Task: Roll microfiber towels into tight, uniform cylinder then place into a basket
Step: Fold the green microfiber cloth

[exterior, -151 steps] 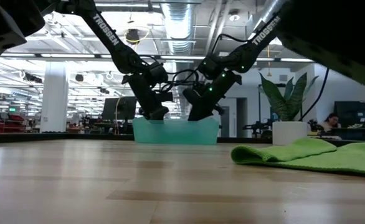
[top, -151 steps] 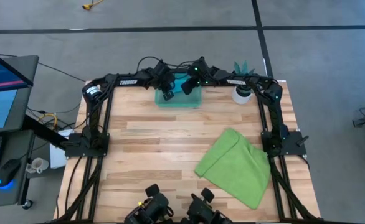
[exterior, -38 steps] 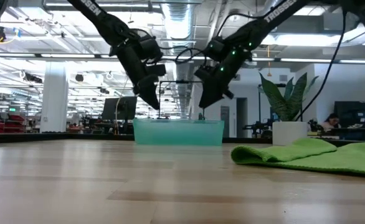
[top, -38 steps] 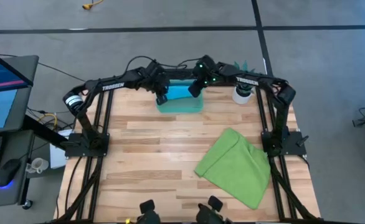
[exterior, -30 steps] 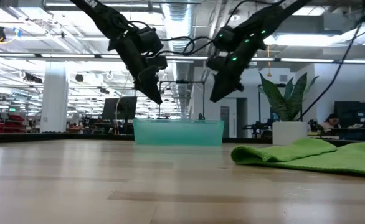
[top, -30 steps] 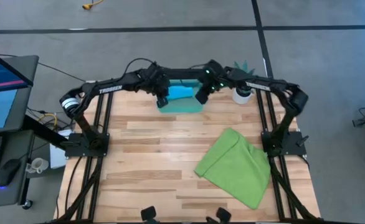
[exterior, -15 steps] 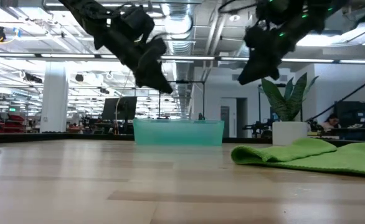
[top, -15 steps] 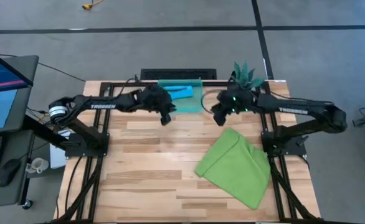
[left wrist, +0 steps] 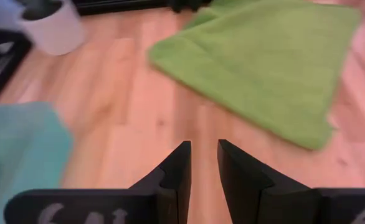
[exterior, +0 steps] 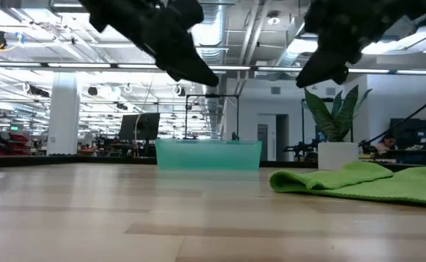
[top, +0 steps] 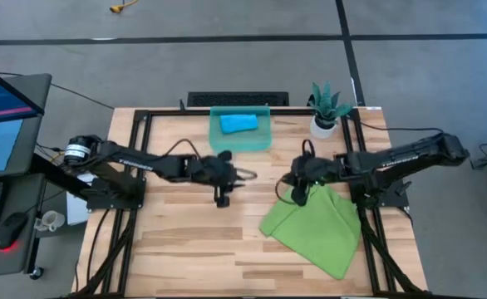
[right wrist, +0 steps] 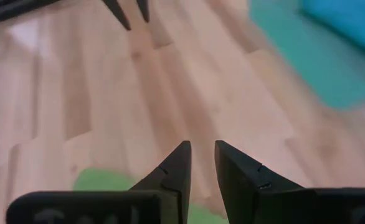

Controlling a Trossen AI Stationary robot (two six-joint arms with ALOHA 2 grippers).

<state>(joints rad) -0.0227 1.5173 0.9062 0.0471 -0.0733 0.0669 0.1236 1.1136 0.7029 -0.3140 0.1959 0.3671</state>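
The lime-green towel (top: pixel 314 220) lies flat on the right half of the table, partly folded over itself. It also shows in the low view (exterior: pixel 366 180). The sky-blue towel (top: pixel 238 123) lies rolled inside the teal basket (top: pixel 264 137) at the far edge. My left gripper (top: pixel 242 175) hovers above bare wood at the table's middle, open by a narrow gap (left wrist: pixel 203 155) and holding nothing. My right gripper (top: pixel 290 184) hovers above the green towel's far-left corner (right wrist: pixel 98 182). It is also open by a narrow gap (right wrist: pixel 202 155) with nothing in it.
A white pot with a green plant (top: pixel 324 124) stands at the far right, beside the basket. Black arm stands rise at the table's left (top: pixel 115 191) and right (top: pixel 381 191) edges. Bare wood (top: pixel 194 241) fills the near left.
Both grippers have swung away from above the basket toward the table's near side, rising as they went. The left one has come to the middle, the right one to above the green towel's far corner. The blue towel stays in the basket.
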